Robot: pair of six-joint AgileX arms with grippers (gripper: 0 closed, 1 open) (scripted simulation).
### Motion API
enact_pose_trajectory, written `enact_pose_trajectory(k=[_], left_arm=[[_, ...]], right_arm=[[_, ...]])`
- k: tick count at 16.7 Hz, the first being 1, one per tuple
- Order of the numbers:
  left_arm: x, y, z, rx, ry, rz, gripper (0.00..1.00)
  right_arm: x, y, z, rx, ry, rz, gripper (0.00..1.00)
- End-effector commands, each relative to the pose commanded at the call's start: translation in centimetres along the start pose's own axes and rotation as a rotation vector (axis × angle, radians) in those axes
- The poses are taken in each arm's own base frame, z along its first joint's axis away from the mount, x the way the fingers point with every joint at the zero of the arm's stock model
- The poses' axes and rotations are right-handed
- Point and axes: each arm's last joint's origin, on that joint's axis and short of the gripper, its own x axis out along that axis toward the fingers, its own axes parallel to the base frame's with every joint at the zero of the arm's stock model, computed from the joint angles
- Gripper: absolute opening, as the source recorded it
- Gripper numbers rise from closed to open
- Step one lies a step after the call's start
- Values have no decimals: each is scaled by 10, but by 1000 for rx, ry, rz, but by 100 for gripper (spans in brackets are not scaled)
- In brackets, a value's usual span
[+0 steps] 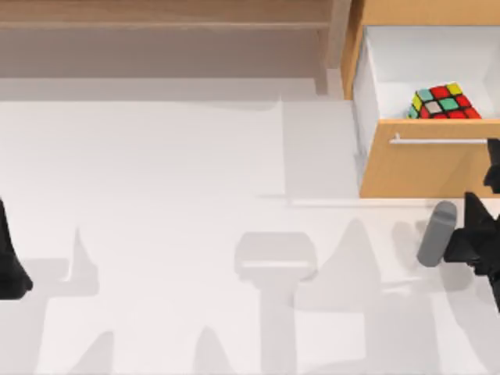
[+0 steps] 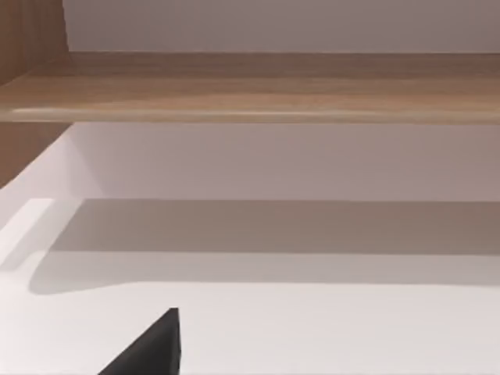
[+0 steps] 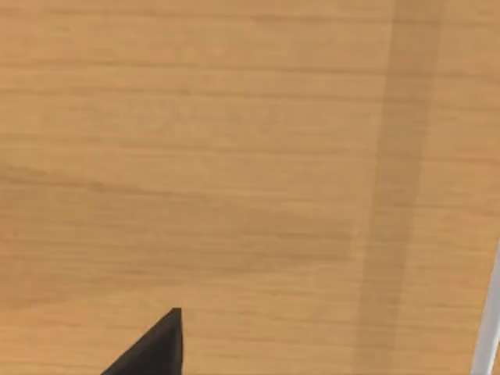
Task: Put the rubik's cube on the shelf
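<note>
The rubik's cube [image 1: 444, 101] lies in the white inside of an open drawer [image 1: 391, 62] at the back right, close to the drawer's front panel. The shelf [image 1: 164, 14] is a long light-brown board along the back, with a pale post [image 1: 337, 35] at its right end. The left wrist view shows the shelf [image 2: 250, 90] bare. My right gripper [image 1: 492, 176] is at the right edge, just in front of the drawer's front panel [image 3: 234, 156], apart from the cube. My left gripper [image 1: 6, 234] is parked at the left edge.
The orange-wood drawer cabinet [image 1: 426, 164] with its metal bar handle [image 1: 437, 141] juts out onto the table at the right. A grey link of the right arm [image 1: 436, 233] lies in front of it. White table [image 1: 195, 195] spreads between the arms.
</note>
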Motion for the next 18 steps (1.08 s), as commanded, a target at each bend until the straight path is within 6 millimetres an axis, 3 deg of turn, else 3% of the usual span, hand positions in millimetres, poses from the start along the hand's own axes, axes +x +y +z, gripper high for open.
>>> enact_pose_trajectory(k=[2, 5, 10, 13, 18], left_arm=[[0, 0, 0, 0, 0, 0, 100], [0, 0, 0, 0, 0, 0, 100], [0, 0, 0, 0, 0, 0, 100], [0, 0, 0, 0, 0, 0, 100], [0, 0, 0, 0, 0, 0, 100]], right_arm=[[0, 12, -1, -23, 2, 60, 100], [1, 9, 5, -6, -30, 52, 100], [15, -8, 49, 118, -240, 72, 100], [33, -24, 80, 223, -341, 152, 100], [86, -56, 113, 415, -327, 397, 100]])
